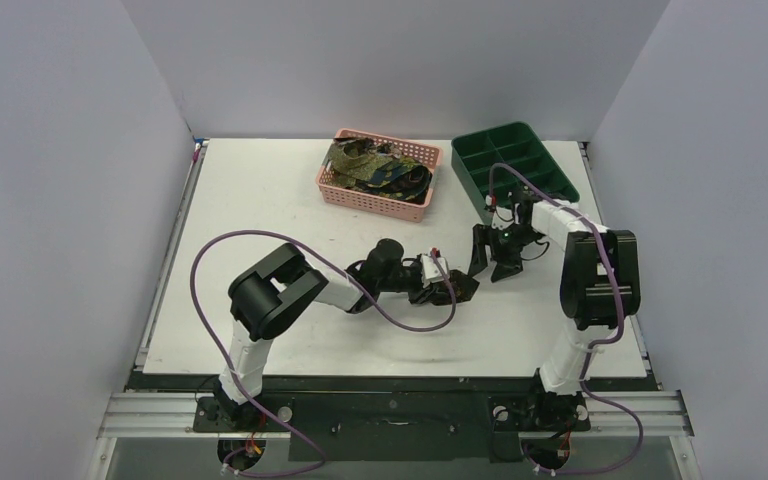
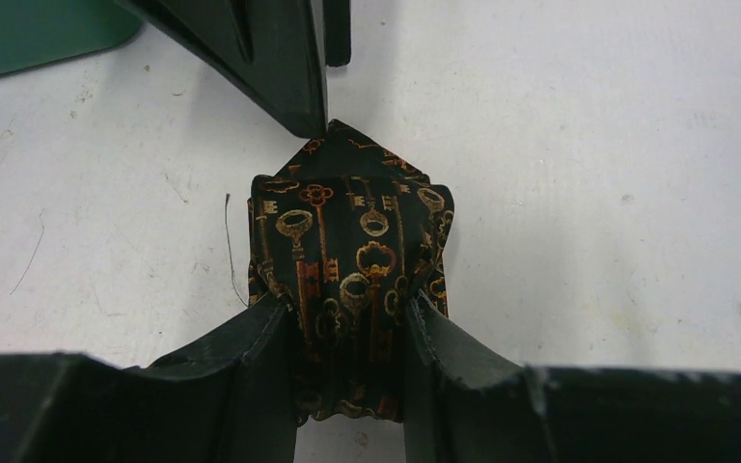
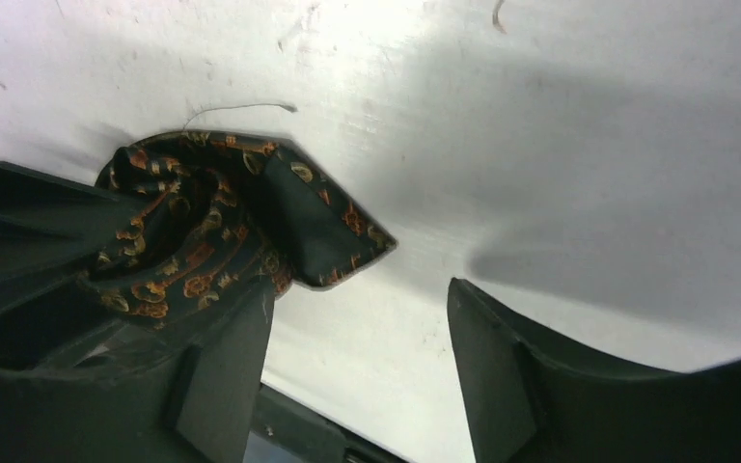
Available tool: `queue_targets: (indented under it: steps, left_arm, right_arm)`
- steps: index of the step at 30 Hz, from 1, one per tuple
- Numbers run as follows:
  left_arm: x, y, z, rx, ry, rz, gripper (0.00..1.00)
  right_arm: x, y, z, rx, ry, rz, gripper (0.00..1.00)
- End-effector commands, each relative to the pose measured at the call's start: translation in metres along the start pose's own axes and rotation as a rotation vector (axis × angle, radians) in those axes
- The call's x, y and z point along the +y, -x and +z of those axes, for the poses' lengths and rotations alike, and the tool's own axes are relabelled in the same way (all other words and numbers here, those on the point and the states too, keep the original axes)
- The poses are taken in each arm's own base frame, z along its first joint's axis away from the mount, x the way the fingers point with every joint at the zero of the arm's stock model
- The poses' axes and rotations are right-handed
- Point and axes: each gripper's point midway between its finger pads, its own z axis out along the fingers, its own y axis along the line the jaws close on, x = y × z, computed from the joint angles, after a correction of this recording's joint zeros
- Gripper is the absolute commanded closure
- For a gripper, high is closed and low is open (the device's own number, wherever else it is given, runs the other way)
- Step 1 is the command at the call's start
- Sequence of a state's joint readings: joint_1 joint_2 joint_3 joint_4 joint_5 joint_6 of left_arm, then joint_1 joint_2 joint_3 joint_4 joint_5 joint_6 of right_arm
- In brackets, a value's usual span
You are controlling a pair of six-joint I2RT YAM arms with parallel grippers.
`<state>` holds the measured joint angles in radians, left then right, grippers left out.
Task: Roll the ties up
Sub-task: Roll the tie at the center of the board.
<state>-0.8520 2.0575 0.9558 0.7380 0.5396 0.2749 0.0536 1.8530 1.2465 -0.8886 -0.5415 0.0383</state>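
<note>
Key-print tie [image 2: 352, 260] rolled up, pinched in the left gripper [image 2: 350, 313] around the middle of the table [image 1: 260, 250]. Right gripper [image 3: 359, 289] spread wide just off its tip at 2 o'clock. Loose ties [image 1: 375, 168] heaped in pink basket [image 1: 332, 187] at 12, green tray [image 1: 475, 190] showing no rolls. Looks barely started.

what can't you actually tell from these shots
Top view: the rolled tie is too small and hidden under the left gripper.
Top view: how many ties lie in the basket; they are tangled and small.
Left wrist view: the roll's near end, behind the fingers.
Right wrist view: the roll's lower left, behind black gripper fingers.
</note>
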Motion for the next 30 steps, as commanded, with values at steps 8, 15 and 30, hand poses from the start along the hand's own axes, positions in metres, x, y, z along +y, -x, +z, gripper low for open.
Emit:
queue_targets:
  steps: [8, 15, 30]
  left_arm:
    - [-0.02, -0.075, -0.025, 0.244, -0.051, -0.165, 0.89]
    - [-0.019, -0.077, -0.028, 0.245, -0.058, -0.174, 0.89]
    - [-0.022, -0.082, -0.03, 0.251, -0.072, -0.167, 0.89]
  right_arm:
    - [0.043, -0.004, 0.038, 0.039, 0.264, 0.039, 0.27]
    - [0.081, -0.015, 0.016, 0.016, 0.39, -0.029, 0.29]
    - [0.1, -0.017, -0.009, -0.026, 0.406, -0.085, 0.26]
